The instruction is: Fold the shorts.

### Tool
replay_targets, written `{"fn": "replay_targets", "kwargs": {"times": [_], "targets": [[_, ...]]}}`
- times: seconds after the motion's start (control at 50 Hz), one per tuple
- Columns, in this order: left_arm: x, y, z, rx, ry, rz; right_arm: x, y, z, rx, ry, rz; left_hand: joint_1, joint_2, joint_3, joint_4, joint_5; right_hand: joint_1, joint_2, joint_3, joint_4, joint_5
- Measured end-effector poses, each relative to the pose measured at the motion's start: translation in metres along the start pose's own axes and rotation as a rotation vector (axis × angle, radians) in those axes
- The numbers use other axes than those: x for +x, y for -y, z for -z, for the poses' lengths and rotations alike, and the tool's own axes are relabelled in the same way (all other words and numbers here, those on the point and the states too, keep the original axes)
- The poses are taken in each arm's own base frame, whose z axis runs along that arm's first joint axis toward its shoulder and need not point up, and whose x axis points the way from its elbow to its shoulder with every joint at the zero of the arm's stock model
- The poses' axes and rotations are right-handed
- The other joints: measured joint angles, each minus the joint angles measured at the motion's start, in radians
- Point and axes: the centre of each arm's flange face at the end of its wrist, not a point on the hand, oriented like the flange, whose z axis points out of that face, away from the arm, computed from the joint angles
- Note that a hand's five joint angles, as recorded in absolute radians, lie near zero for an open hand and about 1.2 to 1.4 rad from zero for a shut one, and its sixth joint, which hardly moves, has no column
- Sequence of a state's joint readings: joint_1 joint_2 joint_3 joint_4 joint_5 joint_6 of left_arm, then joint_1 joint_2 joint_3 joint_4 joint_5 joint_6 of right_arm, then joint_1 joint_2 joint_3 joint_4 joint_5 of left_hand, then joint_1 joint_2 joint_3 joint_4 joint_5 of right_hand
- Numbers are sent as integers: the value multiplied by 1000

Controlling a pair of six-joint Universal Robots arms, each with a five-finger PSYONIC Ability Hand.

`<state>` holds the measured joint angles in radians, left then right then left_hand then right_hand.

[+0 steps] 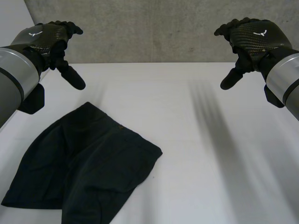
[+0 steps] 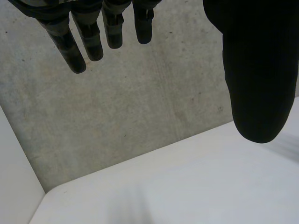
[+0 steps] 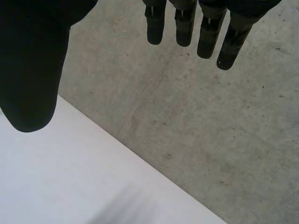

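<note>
The 2 black robot hands hang in the air above the far side of the white table [image 1: 210,140], well apart from each other. The left hand [image 1: 46,39] has straight, spread fingers [image 2: 70,46] and holds nothing; the right hand [image 1: 254,39] is the same, empty. The crumpled black fabric shorts [image 1: 88,163] lie flat on the table's near part, on the left arm's side, touched by neither hand. A grey concrete wall [image 1: 154,28] stands behind.
</note>
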<state>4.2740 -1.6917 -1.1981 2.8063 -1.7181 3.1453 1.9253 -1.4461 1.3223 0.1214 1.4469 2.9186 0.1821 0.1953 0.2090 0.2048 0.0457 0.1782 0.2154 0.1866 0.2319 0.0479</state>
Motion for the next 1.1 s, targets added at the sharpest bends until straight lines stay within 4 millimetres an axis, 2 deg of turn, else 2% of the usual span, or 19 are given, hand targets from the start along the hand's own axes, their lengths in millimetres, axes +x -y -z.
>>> {"fn": "replay_targets", "kwargs": {"times": [0.12, 0.22, 0.38, 0.44, 0.62, 0.76, 0.78, 0.8, 0.82, 0.84, 0.88, 0.9, 0.96, 1.1], "targets": [[-2, -4, -5, -15, 8, -14, -3, -2, 0, -5, 21, 18, 0, 0, 0, 0, 0, 0, 0, 0, 0, 0], [-1, -19, -14, -71, 5, -92, -8, -5, 2, -25, 77, 72, 1, 0, 0, 0, 0, 0, 0, 0, 0, 0], [12, -73, -19, -253, -46, -283, -23, -25, 8, -117, 212, 169, 3, 0, 0, 0, 0, 0, 0, 0, 0, 0], [18, -101, -14, -344, -63, -323, -30, -43, 8, -176, 263, 183, 3, 0, 0, 0, 0, 0, 0, 0, 0, 0], [22, -157, -9, -458, -1, -378, -39, -84, 10, -279, 311, 174, 17, 6, 3, 3, 2, 0, 0, 0, 0, 0], [26, -183, -21, -473, 16, -398, -41, -97, 10, -292, 309, 171, 282, 261, 245, 245, 226, 0, 0, 0, 0, 0], [27, -187, -24, -476, 15, -400, -41, -98, 9, -293, 308, 171, 427, 396, 366, 373, 347, 0, 0, 0, 0, 0], [28, -189, -26, -478, 14, -401, -41, -99, 9, -293, 307, 171, 427, 396, 366, 373, 347, 0, 0, 0, 0, 0], [30, -193, -30, -480, 11, -404, -40, -100, 9, -292, 305, 171, 696, 659, 642, 649, 612, 0, 0, 0, 0, 0], [31, -194, -32, -481, 10, -405, -40, -100, 9, -292, 304, 171, 769, 743, 716, 725, 684, 0, 0, 0, 0, 0], [34, -196, -37, -474, 5, -405, -40, -100, 9, -291, 301, 172, 769, 743, 716, 725, 684, 0, 0, 0, 0, 0], [35, -195, -39, -468, 3, -405, -40, -100, 9, -291, 301, 172, 902, 953, 936, 943, 889, 0, 0, 0, 0, 0], [39, -190, -45, -440, 0, -400, -40, -99, 8, -289, 300, 173, 907, 987, 969, 980, 919, 0, 0, 0, 0, 0], [58, -141, -83, -215, 1, -335, -34, -95, 4, -274, 276, 176, 907, 994, 976, 986, 919, 0, 0, 0, 0, 0]]}}
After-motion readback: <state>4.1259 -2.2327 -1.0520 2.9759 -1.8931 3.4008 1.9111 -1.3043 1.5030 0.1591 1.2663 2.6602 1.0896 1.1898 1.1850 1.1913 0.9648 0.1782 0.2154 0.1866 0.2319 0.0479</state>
